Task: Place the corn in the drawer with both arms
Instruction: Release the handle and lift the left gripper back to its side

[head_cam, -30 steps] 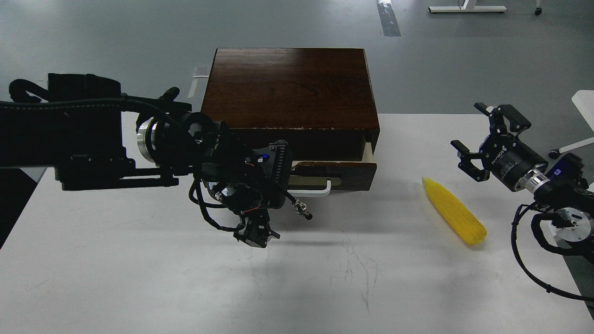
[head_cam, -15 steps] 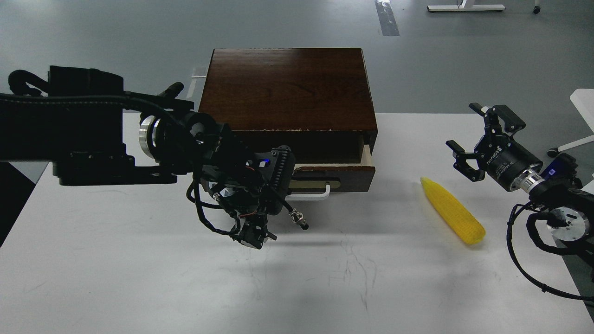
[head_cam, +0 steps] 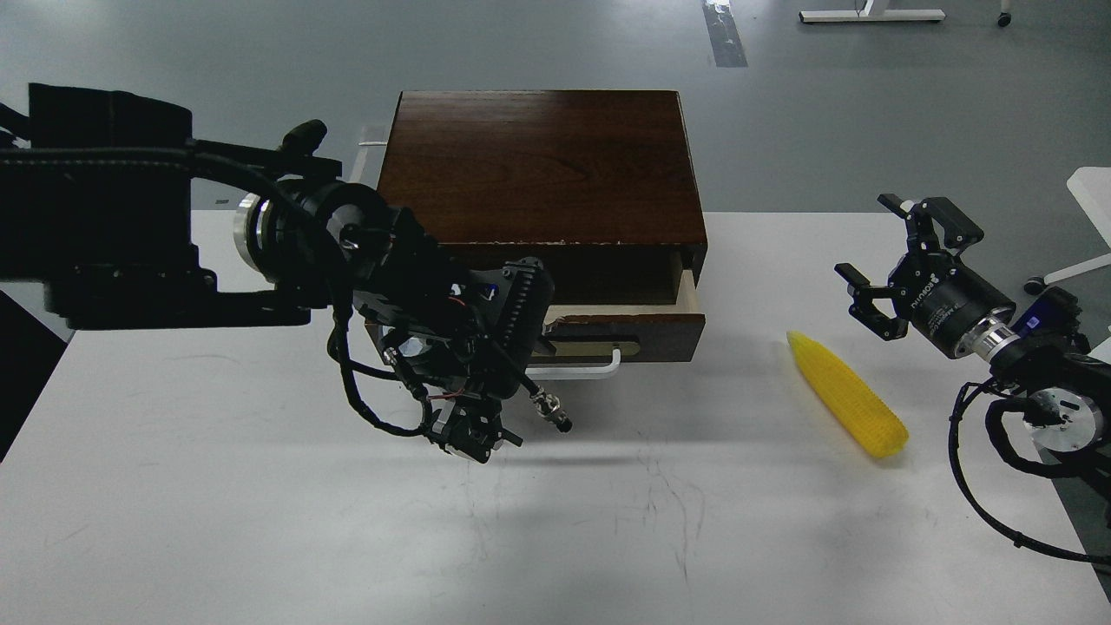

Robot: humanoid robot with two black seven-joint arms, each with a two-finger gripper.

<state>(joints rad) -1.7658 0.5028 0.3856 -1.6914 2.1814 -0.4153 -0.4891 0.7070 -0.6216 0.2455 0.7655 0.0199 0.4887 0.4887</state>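
Observation:
The yellow corn (head_cam: 846,404) lies on the white table (head_cam: 260,521), right of the box, pointed end towards the back left. The drawer (head_cam: 647,333) is pulled out a little from the dark wooden box (head_cam: 538,165). Its white bar handle (head_cam: 590,373) and one pale inner side (head_cam: 688,291) show. My left gripper (head_cam: 474,437) hangs dark and small in front of the drawer's left part and the handle's left part. Its fingers cannot be told apart. My right gripper (head_cam: 892,260) is open and empty, above the table just right of and behind the corn.
The box stands at the table's back edge, with grey floor behind it. My left arm's bulk and cables (head_cam: 382,286) cover the drawer's left half. A white object's corner (head_cam: 1095,195) shows at the far right. The table has scuff marks (head_cam: 660,503) at its front middle.
My left arm has lifted and shifted a little to the left, its gripper staying in front of the drawer. My right gripper moved slightly left, then held still. The corn has not moved.

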